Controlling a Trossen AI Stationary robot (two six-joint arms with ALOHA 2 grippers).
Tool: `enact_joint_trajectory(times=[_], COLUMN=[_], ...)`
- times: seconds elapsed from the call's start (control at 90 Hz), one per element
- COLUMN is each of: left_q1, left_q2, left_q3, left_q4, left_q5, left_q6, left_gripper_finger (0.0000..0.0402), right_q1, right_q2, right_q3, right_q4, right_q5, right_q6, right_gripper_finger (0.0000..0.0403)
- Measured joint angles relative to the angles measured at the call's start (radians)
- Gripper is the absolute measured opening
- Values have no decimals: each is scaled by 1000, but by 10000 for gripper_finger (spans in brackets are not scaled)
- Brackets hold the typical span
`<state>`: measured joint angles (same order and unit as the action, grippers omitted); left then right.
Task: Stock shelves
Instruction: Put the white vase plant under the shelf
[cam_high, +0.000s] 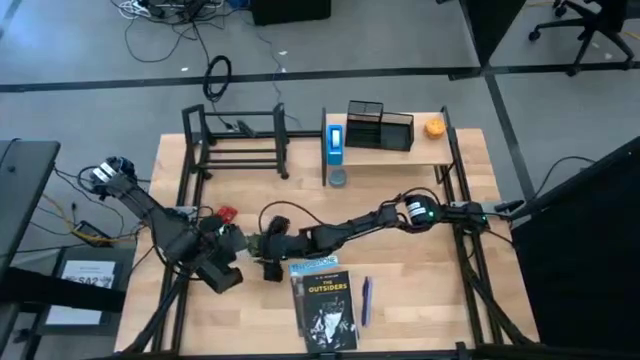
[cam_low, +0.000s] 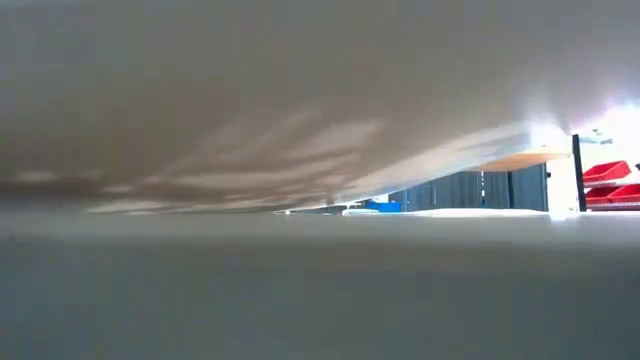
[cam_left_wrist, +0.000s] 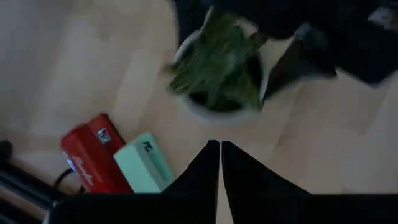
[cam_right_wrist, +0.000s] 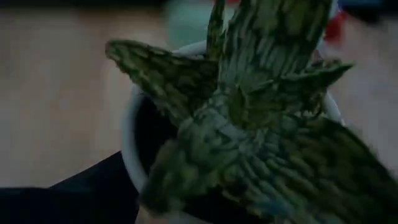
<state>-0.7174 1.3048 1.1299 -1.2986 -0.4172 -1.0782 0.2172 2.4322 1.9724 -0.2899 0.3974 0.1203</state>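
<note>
White pot (cam_left_wrist: 217, 106) with plant (cam_right_wrist: 261, 118): we see the right pincer (cam_high: 268, 245) apparently gripping it; left pincer (cam_left_wrist: 220, 163) closed, above the worktop (cam_high: 420, 290).

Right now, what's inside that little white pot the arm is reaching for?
The white pot holds a spiky green plant with striped, pointed leaves, and dark filling shows at the rim. The leaves cover most of the inside, so what lies under them cannot be seen.
</note>
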Motion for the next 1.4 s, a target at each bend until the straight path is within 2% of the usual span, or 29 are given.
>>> enact_joint_trajectory(times=[0.189, 0.322, 0.4, 0.589, 0.7, 0.811, 0.911, 1.089, 1.4], left_q1=[-37, -62, -77, -110, -120, -121, -121, -121, -121], left_q2=[0, 0, 0, 0, 0, 0, 1, 1, 1], left_q3=[-8, -16, -20, -22, -22, -22, -22, -22, -22], left_q4=[19, 51, 75, 95, 96, 103, 104, 104, 111], left_q5=[-77, -124, -151, -209, -241, -271, -273, -273, -275], left_q6=[-7, -8, -6, -3, 4, 16, 19, 19, 19], left_gripper_finger=[0, 0, 0, 0, 0, 0, 0, 0, 0], right_q1=[65, 120, 151, 209, 205, 160, 94, -27, -158], right_q2=[-164, -274, -375, -644, -792, -870, -917, -961, -973], right_q3=[-3, -163, -322, -765, -953, -1100, -1195, -1291, -1328], right_q4=[-490, -720, -745, -732, -731, -750, -737, -742, -831], right_q5=[84, 121, 123, 131, 153, 153, 160, 195, 268], right_q6=[163, 355, 513, 1029, 1342, 1534, 1598, 1606, 1598], right_gripper_finger=[320, 320, 320, 320, 320, 320, 320, 320, 322])
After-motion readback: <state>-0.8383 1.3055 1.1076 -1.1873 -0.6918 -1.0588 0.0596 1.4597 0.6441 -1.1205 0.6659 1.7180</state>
